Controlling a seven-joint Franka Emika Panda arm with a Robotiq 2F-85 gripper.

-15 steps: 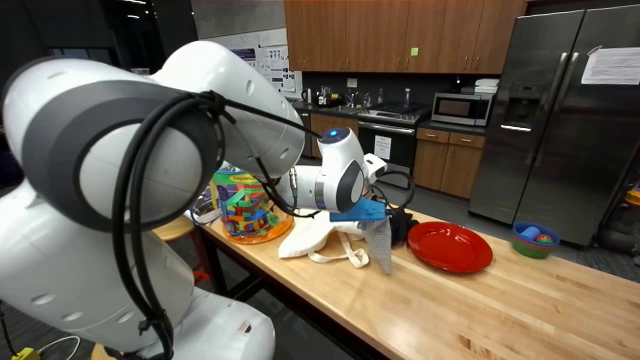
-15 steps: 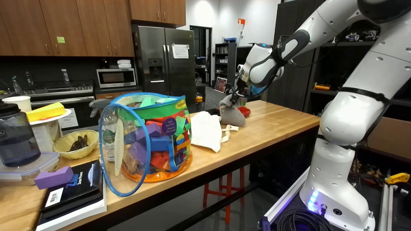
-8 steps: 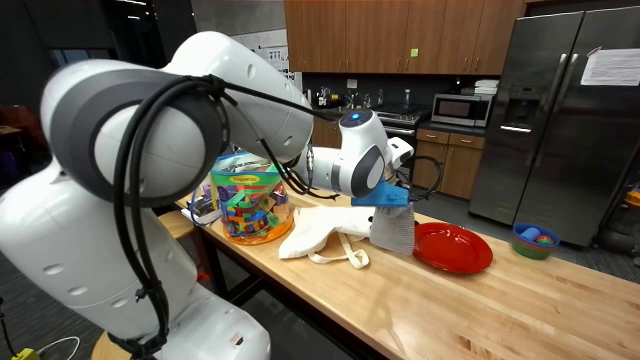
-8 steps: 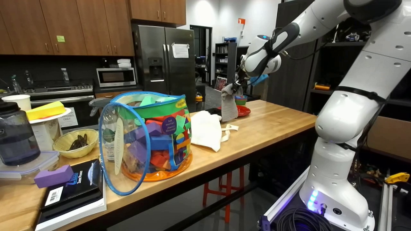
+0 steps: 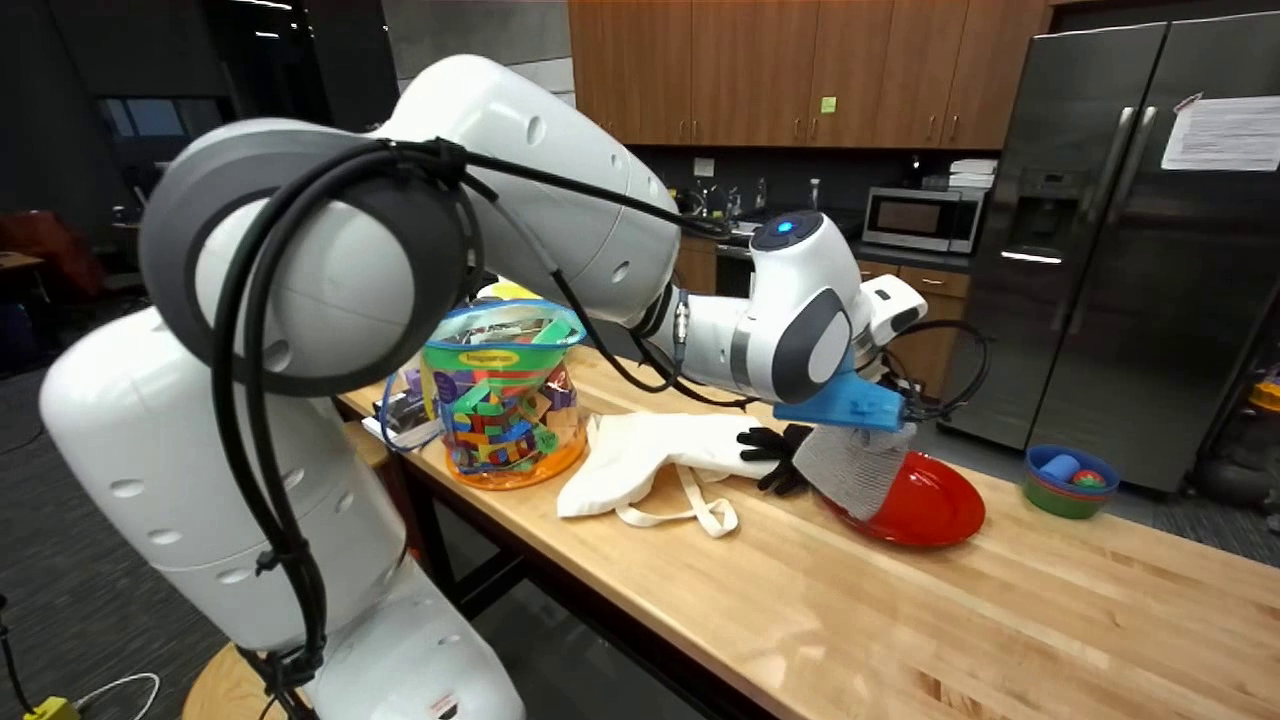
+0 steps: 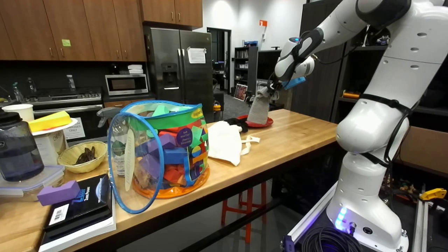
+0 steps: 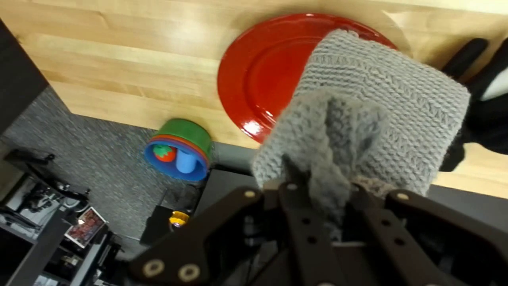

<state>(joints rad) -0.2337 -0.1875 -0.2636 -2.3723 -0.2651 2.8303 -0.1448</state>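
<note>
The gripper is closed tight on the gathered top of a grey cloth, which hangs beneath it over a red plate; whether the cloth's lower edge touches the plate is hard to tell. Low on one side of the gripper lies a black glove, with a white bag farther out past it, and off on the opposite side, beyond the plate, sit stacked bowls on the table, the topmost holding a strawberry.
</note>
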